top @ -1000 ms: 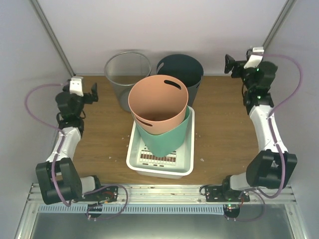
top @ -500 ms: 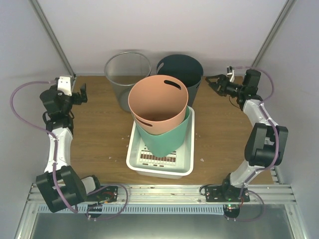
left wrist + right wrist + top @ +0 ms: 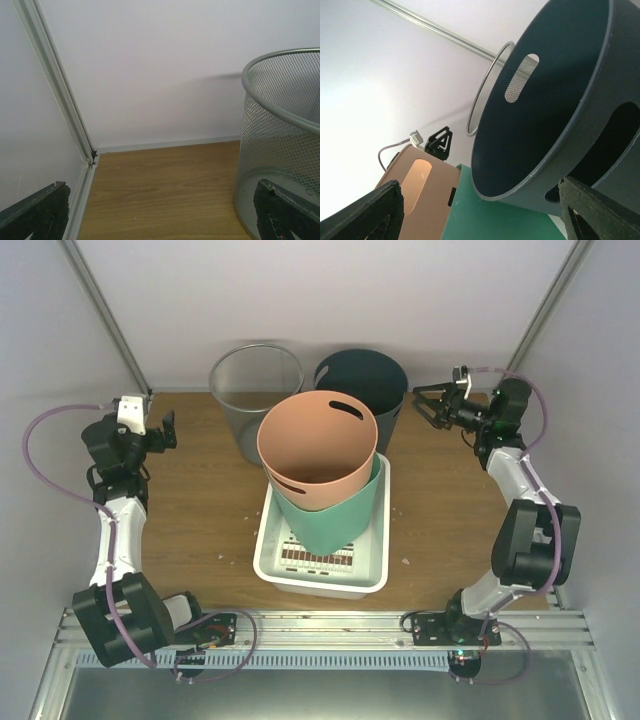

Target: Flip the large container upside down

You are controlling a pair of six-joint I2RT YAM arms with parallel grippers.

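Note:
An orange bin [image 3: 318, 448] stands upright, nested in a green bin [image 3: 335, 515] inside a white tray [image 3: 372, 575]. Behind them stand a wire mesh bin [image 3: 252, 385] and a dark blue-grey bin [image 3: 365, 380], both upright. My left gripper [image 3: 165, 430] is open and empty, left of the mesh bin [image 3: 285, 135], apart from it. My right gripper [image 3: 428, 405] is open and empty, just right of the dark bin [image 3: 555, 100], whose rim and slot handle fill the right wrist view. The orange bin [image 3: 420, 200] and green bin [image 3: 490, 215] show below it.
The wooden table [image 3: 200, 510] is walled by white panels at the back and sides, with metal corner posts [image 3: 55, 85]. The mesh bin's rim [image 3: 487, 85] shows behind the dark bin. A rail [image 3: 320, 625] runs along the near edge.
The right arm has swung inward and turned its wrist inward. The right gripper now points at the dark bin from close by. The left gripper faces the back wall. The containers have not moved.

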